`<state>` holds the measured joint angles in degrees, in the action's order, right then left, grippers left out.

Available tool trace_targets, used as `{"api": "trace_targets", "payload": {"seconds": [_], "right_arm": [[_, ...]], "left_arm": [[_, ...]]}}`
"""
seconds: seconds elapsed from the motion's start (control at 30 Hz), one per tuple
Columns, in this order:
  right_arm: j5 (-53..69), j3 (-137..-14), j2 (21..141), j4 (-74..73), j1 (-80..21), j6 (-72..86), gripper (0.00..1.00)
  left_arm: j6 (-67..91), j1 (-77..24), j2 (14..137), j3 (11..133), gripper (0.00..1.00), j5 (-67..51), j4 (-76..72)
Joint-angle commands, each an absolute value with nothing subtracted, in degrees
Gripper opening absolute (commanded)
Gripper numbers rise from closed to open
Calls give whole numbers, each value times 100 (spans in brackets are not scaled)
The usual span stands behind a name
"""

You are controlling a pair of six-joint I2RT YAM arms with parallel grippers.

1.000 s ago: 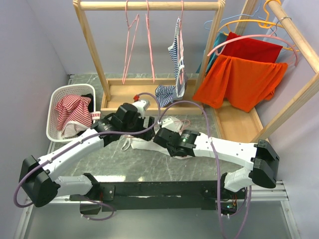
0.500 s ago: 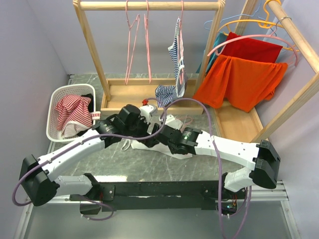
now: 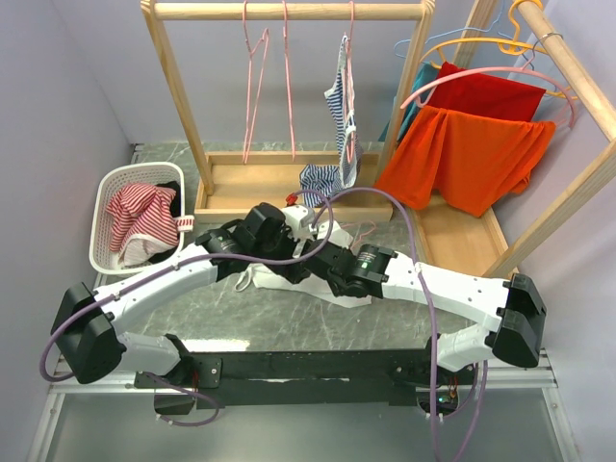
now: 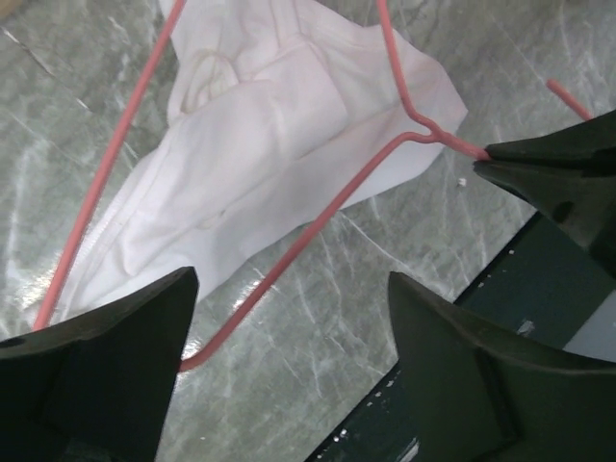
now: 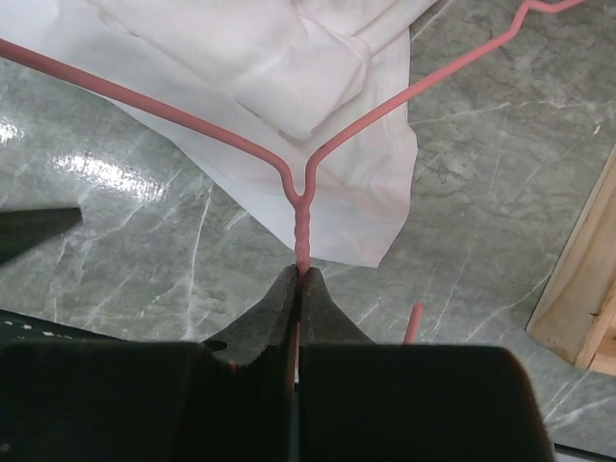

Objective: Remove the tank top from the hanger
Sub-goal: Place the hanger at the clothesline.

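Both arms sit farther right than a second ago, the right gripper (image 5: 298,277) pinching the neck of the hanger (image 5: 301,231), the left gripper (image 4: 289,289) gaping wide over the white tank top (image 4: 260,144) lying on the table (image 4: 385,255), where closing could catch wire with cloth and wrench the hanger loose

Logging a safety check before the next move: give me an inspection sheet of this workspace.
Surface: green marble table, glossy.
Job's things: white tank top lies crumpled on the table, pink hanger across it.
Clutter: basket of striped clothes at the left; striped garment on the wooden rack; orange garment and red garment at the right.
Tools: right tool shut on the hanger's neck; left tool open above the hanger.
Cables: purple cables loop over both arms.
Surroundings: plain walls.
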<state>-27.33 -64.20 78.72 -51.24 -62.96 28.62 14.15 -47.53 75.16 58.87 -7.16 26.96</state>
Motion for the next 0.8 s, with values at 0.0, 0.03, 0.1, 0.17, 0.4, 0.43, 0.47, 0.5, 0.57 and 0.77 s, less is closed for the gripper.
{"api": "trace_targets", "payload": {"seconds": [0.0,0.03,0.1,0.17,0.4,0.43,0.47,0.5,0.57,0.77], "right_arm": [[-2848,-6741,7620,-5062,-6258,2856,0],[-2865,-6750,7620,-5089,-6258,2874,0],[-2883,-6776,7603,-5141,-6267,2892,0],[-2918,-6794,7594,-5159,-6267,2918,0],[-2848,-6829,7445,-5256,-6267,3014,0],[-2813,-6820,7383,-5265,-6267,3032,0],[-2804,-6803,7348,-5256,-6267,3050,0],[-2795,-6785,7304,-5212,-6267,3050,0],[-2742,-6750,7216,-5186,-6275,3050,0],[-2742,-6794,7269,-5264,-6275,3032,0]], "left_arm": [[1239,-4781,7567,6152,70,-518,2566],[1222,-4781,7602,6170,62,-597,2593],[1204,-4781,7681,6187,39,-659,2637],[1204,-4790,7664,6170,25,-712,2681],[1213,-4790,7541,6100,1,-1186,2742],[1204,-4790,7541,6100,1,-1265,2760],[1187,-4790,7567,6152,1,-1422,2821],[1187,-4790,7593,6178,1,-1476,2847],[1134,-4799,7629,6222,4,-1634,2900],[1116,-4816,7542,6319,44,-1477,2822]]}}
